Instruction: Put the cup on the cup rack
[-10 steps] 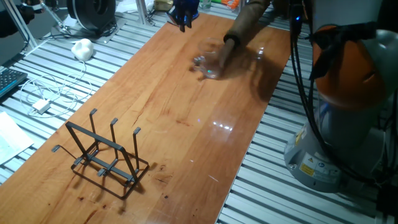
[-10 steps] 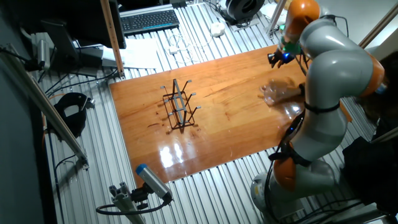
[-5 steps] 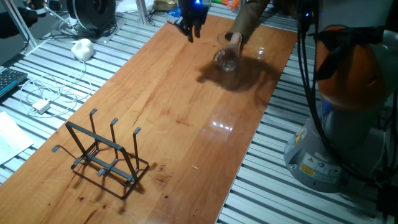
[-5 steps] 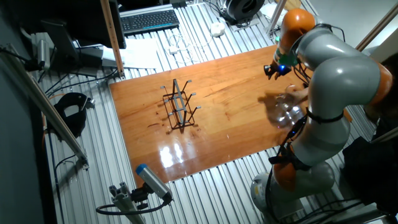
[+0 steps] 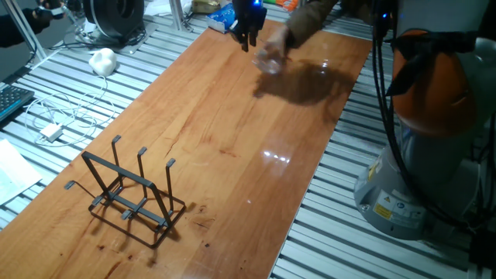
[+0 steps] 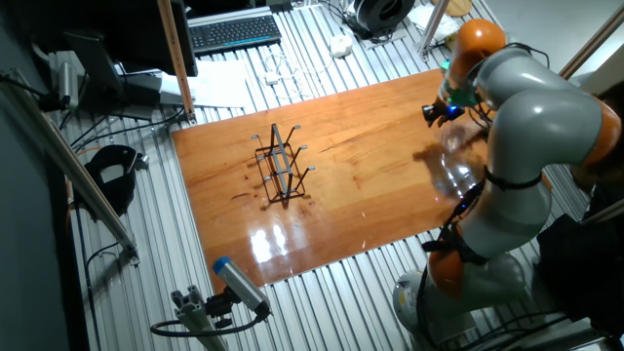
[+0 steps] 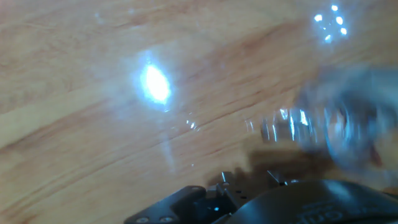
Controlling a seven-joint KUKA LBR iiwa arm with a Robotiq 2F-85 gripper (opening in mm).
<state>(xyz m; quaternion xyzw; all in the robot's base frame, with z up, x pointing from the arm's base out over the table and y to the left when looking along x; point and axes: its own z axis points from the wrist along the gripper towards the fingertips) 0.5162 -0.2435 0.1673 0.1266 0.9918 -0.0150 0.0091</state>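
Hand view gives me mostly glare on the wood and a smeared, see-through shape at the right that I take to be the cup (image 7: 336,134); my fingers don't show in it, only dark hardware along the bottom edge. From one fixed view the gripper (image 5: 249,19) hangs at the far end of the table (image 5: 232,147), and the cup (image 5: 269,62) is a blurred glint just beside it, apparently in a person's hand (image 5: 287,39) reaching in from that end. My fingers are part open; they look like a dark cluster with nothing between them.

My worry is that hand: any move toward the cup now risks striking the sleeve or knocking the glass out of its grip. The cup is clear and blurred, so I judge its position poorly, and closing on a guessed spot could miss or tip it.

The cup rack (image 5: 128,194) stands well apart at the near end, its six prongs slanting out, with bare wood between it and the cup. Off the table's left side lie a white cable (image 5: 58,116), a keyboard (image 5: 12,101) and a crumpled white thing (image 5: 102,60), none in the path.
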